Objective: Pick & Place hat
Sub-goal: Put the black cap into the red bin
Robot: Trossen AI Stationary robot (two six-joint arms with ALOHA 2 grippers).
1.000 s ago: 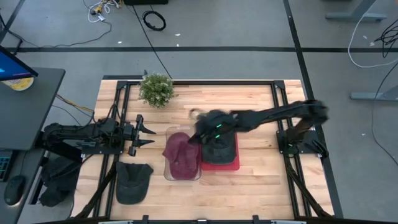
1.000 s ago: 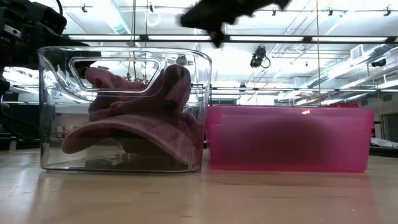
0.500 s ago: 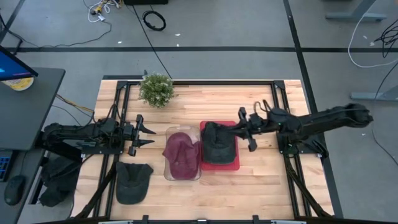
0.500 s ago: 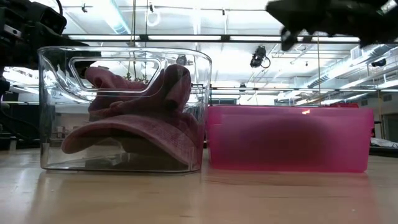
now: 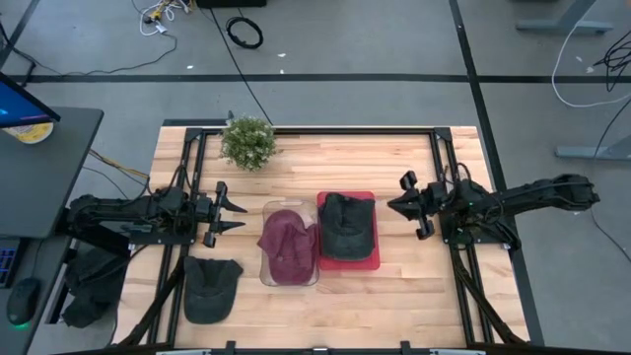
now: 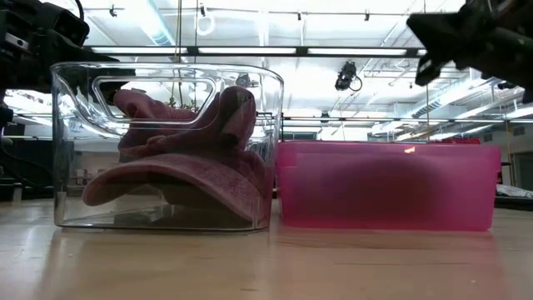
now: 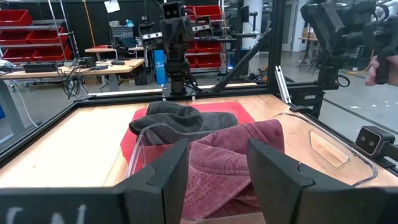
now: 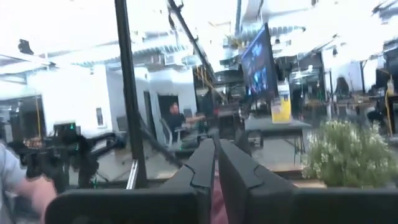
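Tabletop: wooden, carrying a clear bin and red bin side by side.
Dark hat: in the red bin (maroon hat in the clear one).
Right pincer: pressed together, empty, beside the red bin.
Left pincer: spread, near the clear bin.

Small potted plant on the wooden table near its far left corner, just inside the black frame rail edging the tabletop. Off the table: coiled black cable and loose white cable on the grey floor, dark desk at the left carrying a blue screen, a yellow round item and, lower down, a mouse. Beyond the table in the wrist views: red bins on shelving, a cluttered workbench, a person sitting far back.
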